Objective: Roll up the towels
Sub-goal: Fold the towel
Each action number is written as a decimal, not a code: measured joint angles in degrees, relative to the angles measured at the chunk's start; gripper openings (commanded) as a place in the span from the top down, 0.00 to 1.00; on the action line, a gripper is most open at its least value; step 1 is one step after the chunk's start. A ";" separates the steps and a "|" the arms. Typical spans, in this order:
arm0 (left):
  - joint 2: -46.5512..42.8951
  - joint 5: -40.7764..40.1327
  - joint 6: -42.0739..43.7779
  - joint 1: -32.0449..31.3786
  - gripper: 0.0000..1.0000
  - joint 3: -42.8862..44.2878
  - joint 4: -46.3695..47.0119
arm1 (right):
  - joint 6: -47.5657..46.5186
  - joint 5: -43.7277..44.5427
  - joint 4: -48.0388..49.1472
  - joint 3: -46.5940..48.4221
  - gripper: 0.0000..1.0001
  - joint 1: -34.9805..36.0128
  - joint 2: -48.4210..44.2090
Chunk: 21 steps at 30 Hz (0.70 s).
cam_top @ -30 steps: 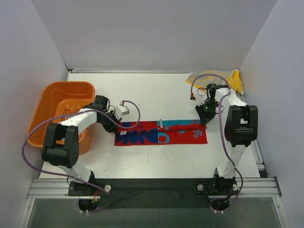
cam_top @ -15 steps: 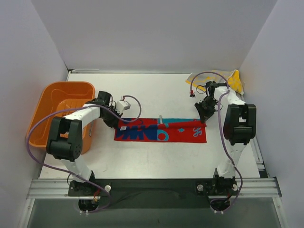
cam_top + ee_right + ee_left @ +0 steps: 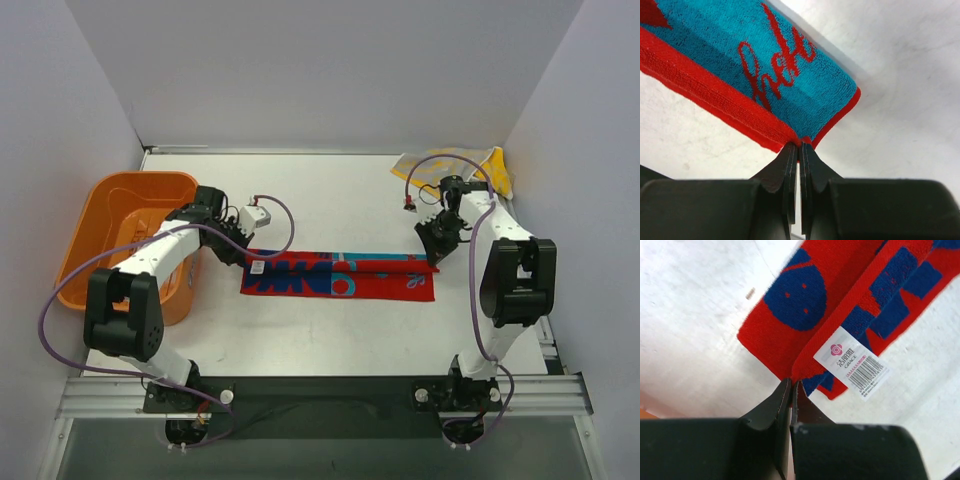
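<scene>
Red towel (image 3: 380,286) corners disappear inside left claw (image 3: 791,388) and right claw (image 3: 799,149).

Yellow towel (image 3: 496,168) partly hidden, label (image 3: 852,363) digits illegible

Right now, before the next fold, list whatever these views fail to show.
Yellow towel: top view only; the right arm's cable crosses it, markings too small.
Red and turquoise towel: wrist views crop it at frame edges; the pinched corners vanish inside the left end effector and right end effector.
Barcode label: left wrist view, digits too small.
Orange tub: top view, left arm covers its near wall.
</scene>
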 measured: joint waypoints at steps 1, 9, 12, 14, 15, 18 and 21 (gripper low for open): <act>-0.90 0.13 0.63 -0.02 1.00 -0.92 -0.50 | -0.02 -0.02 -0.13 -0.90 1.00 0.02 -0.61; 1.16 -1.20 1.16 -1.81 1.00 -5.20 -1.53 | 0.26 0.13 1.22 -8.31 1.00 0.48 -0.52; 3.89 -2.34 0.04 -2.21 1.00 -5.40 -0.81 | 0.59 0.46 2.58 -8.70 1.00 0.79 0.87; 5.18 -2.71 -0.72 -2.23 1.00 -5.40 -0.04 | 0.90 0.52 3.37 -8.72 1.00 0.76 1.57; 5.44 -2.78 -1.18 -2.25 1.00 -5.38 0.24 | 1.09 0.52 3.58 -8.72 1.00 0.76 1.77; 5.44 -3.02 -1.84 -2.25 1.00 -5.38 0.63 | 1.62 0.57 3.89 -8.72 1.00 0.76 1.81; 5.44 -3.10 -1.99 -2.25 1.00 -5.38 0.83 | 1.73 0.55 4.04 -8.72 1.00 0.76 1.79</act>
